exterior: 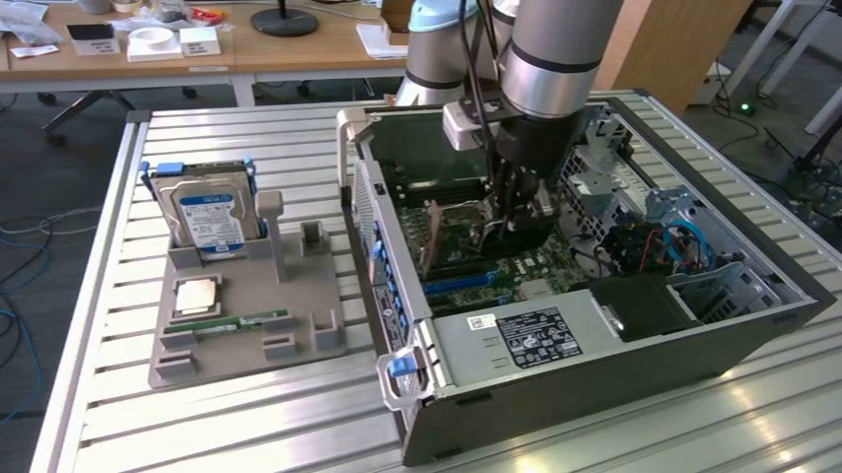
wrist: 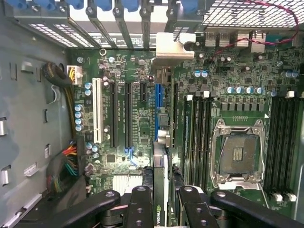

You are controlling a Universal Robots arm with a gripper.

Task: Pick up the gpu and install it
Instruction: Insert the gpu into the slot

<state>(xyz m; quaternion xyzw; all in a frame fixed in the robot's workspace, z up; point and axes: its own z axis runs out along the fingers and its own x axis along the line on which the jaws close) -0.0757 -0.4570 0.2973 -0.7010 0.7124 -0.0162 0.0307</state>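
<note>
Gripper [wrist: 164, 209], inside the open computer case [exterior: 632, 370], is clamped narrowly on the gpu [wrist: 160, 175]. The card is held on edge over the motherboard [wrist: 118, 118], just by the blue slot [wrist: 157, 111]; whether it is seated cannot be told. Hard drive [exterior: 211, 219] and memory stick [exterior: 246, 321] are found well apart on the grey holder [exterior: 296, 296], at the exterior view's left.
</note>
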